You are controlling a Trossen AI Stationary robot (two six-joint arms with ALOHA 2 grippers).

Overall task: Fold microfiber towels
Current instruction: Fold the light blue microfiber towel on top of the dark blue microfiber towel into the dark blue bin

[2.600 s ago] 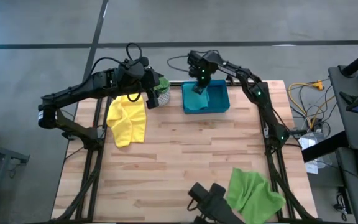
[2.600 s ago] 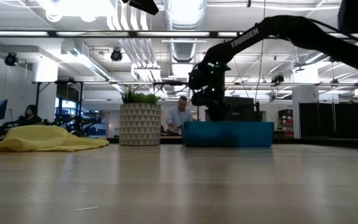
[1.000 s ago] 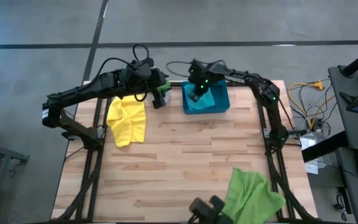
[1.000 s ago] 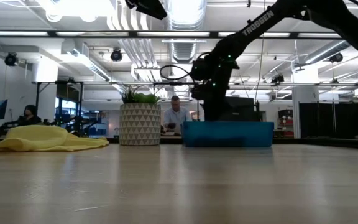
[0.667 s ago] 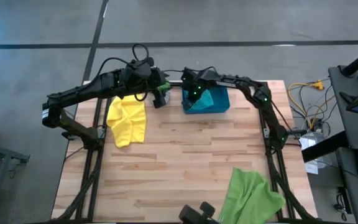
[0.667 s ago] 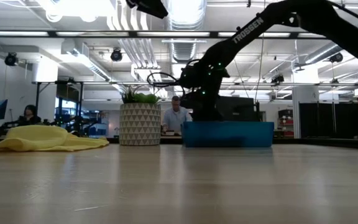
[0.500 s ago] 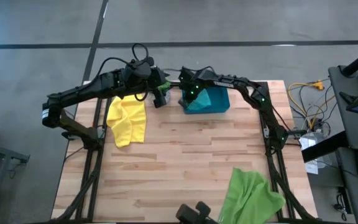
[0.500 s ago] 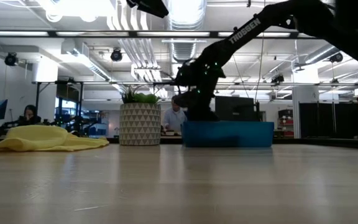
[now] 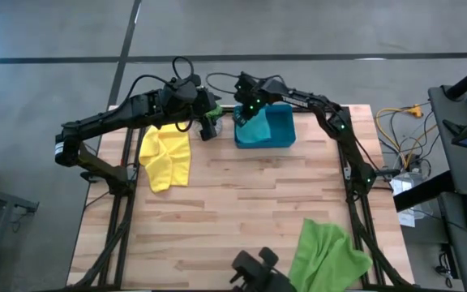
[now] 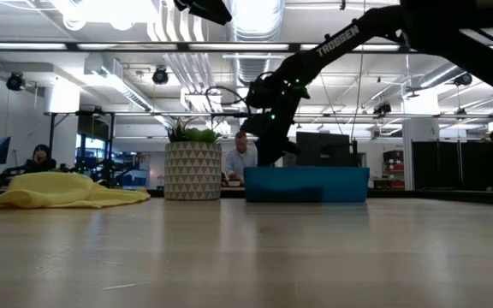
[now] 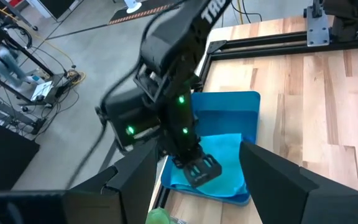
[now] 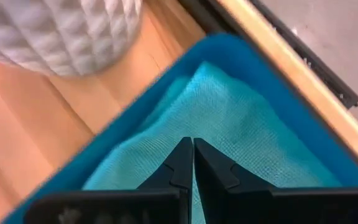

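right gripper (image 12: 192, 163) has its jaws pinched tight with nothing in them, tips right over the teal towel (image 12: 241, 134) in the tray (image 9: 286, 134), far side of the table. left gripper (image 11: 194, 171) waits just left, jaws wide, empty

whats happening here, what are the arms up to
The right tool is shut, its tip on or just above a teal towel that lies in the blue tray at the table's far edge; a grip cannot be told. The left tool is open beside it, over the potted plant, holding nothing. A yellow towel lies crumpled on the left, a light green towel at the near right corner. Neither is folded.
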